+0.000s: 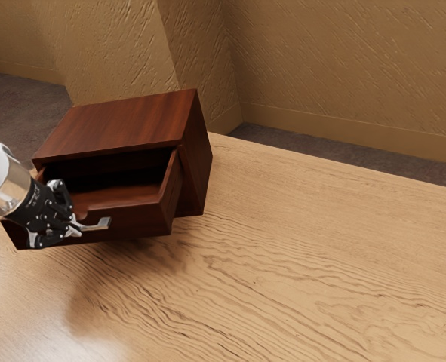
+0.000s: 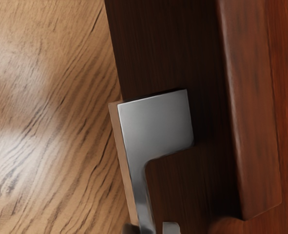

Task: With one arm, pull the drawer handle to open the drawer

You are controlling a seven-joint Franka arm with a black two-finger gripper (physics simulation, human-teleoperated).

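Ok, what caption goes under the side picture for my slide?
Robot gripper at the silver handle of a dark wooden drawer, pulled partly out of its cabinet on a table.

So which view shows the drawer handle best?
The wrist view: the silver handle sits close up, its flat plate and stem clear against the drawer front. The exterior view shows it as a thin bar at the gripper.

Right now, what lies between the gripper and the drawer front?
Only the silver handle: in the exterior view the gripper is at its end, and the wrist view shows it against the dark drawer front.
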